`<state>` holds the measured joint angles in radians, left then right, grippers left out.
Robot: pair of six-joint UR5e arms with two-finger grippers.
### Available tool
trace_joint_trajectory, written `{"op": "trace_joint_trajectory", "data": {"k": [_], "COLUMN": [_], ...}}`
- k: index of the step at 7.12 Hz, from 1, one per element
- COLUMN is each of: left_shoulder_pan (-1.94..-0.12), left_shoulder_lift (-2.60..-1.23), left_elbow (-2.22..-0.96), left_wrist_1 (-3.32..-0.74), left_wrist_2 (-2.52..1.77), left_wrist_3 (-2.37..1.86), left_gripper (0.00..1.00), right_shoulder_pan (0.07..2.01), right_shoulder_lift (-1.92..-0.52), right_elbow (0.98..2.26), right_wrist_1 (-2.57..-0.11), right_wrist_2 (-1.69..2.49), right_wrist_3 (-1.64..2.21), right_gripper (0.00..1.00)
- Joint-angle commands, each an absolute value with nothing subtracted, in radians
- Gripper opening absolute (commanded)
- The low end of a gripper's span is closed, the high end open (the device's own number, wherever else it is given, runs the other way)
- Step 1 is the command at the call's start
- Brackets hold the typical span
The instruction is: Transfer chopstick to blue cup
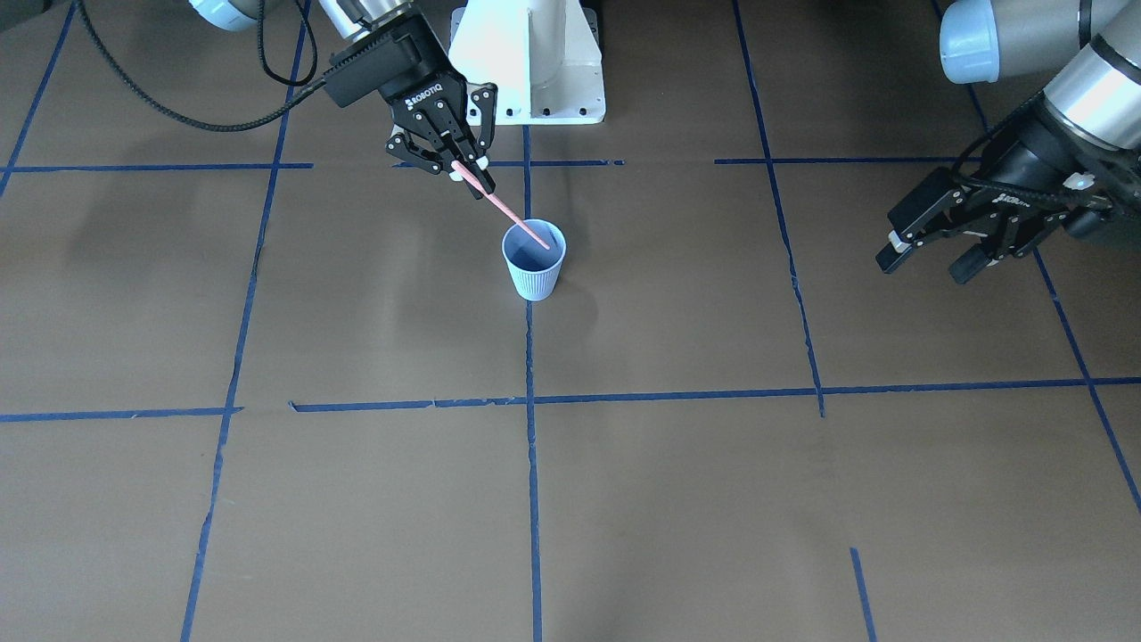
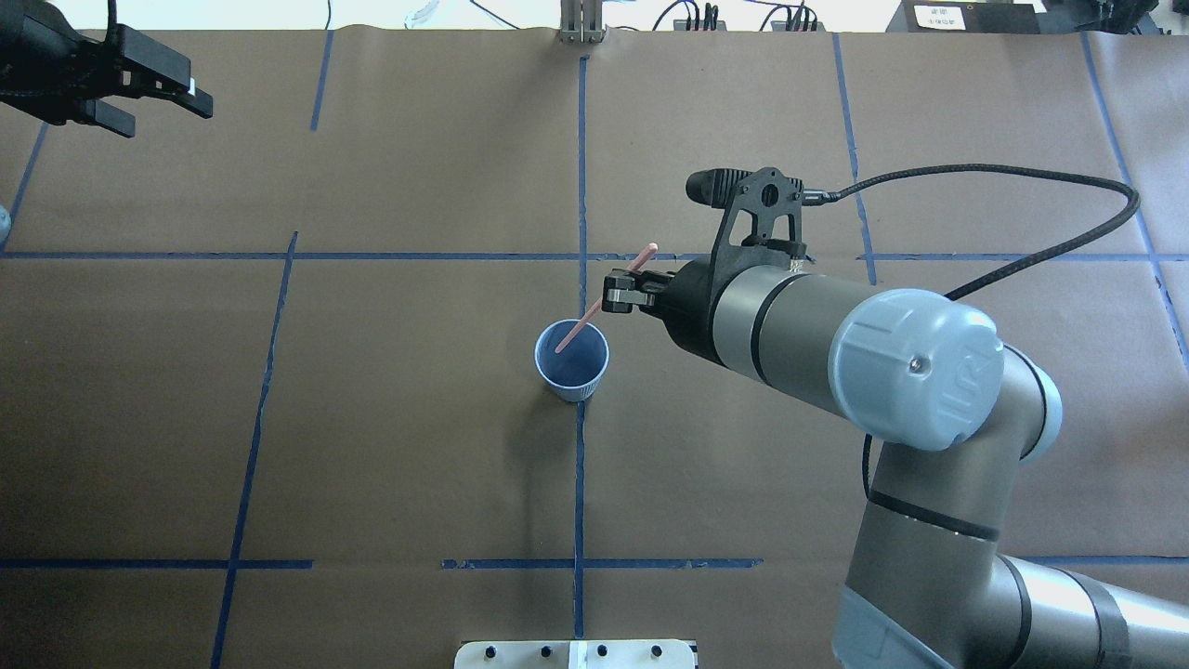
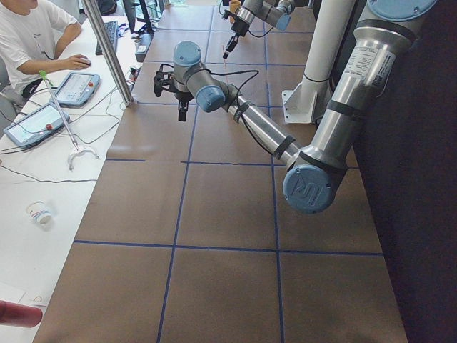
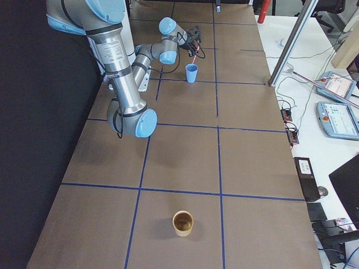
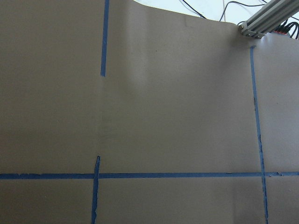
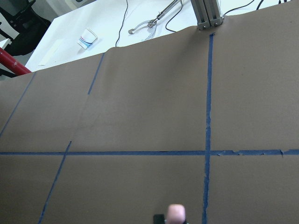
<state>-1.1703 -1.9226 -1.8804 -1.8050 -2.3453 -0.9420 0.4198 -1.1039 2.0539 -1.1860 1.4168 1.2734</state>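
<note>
The pale-blue ribbed blue cup (image 1: pixel 533 267) (image 2: pixel 571 367) (image 4: pixel 192 73) stands upright on the centre tape line. A pinkish chopstick (image 1: pixel 513 217) (image 2: pixel 583 324) slants down from my right gripper (image 1: pixel 463 169) (image 2: pixel 617 295), which is shut on its upper part. The stick's lower end lies within the cup's mouth in both the front and overhead views; I cannot tell how deep it reaches. Its top end (image 6: pixel 176 213) shows at the bottom of the right wrist view. My left gripper (image 1: pixel 927 259) (image 2: pixel 167 116) hangs open and empty, far off to the side.
Brown paper with blue tape lines (image 1: pixel 529 401) covers the table. A brown cup (image 4: pixel 182 222) stands far along the table on my right side. The white robot base (image 1: pixel 528 62) is just behind the right gripper. A person (image 3: pixel 32 36) sits at a side desk with tablets.
</note>
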Motion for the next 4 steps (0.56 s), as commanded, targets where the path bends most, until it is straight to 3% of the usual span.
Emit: {"op": "trace_joint_trajectory", "data": {"k": [1,2,3,4], "left_shoulder_pan": [-1.170,-1.170,-1.170,-1.170], "left_shoulder_lift": [-1.922,-1.922,-1.922,-1.922], "left_elbow": [-1.884,-1.888,-1.887,-1.888], "left_wrist_1": [-1.805,-1.805,-1.805,-1.805], "left_wrist_2": [-2.345,-2.345,-2.345,-2.345], "left_wrist_3": [-0.942,-0.942,-0.942,-0.942], "left_gripper": [1.00,1.00,1.00,1.00], "right_shoulder_pan": [0.364,0.344,0.344,0.350], "right_shoulder_lift": [-1.101,-1.094,-1.031,-1.028], "right_elbow": [2.042,2.005,1.953,1.989], "right_wrist_1": [-1.222,-1.227,-1.248,-1.314], "right_wrist_2": [1.371,1.371,1.364,1.356], "right_wrist_3": [1.273,1.276,1.282,1.288], "right_gripper": [0.05,0.29,0.99,1.00]}}
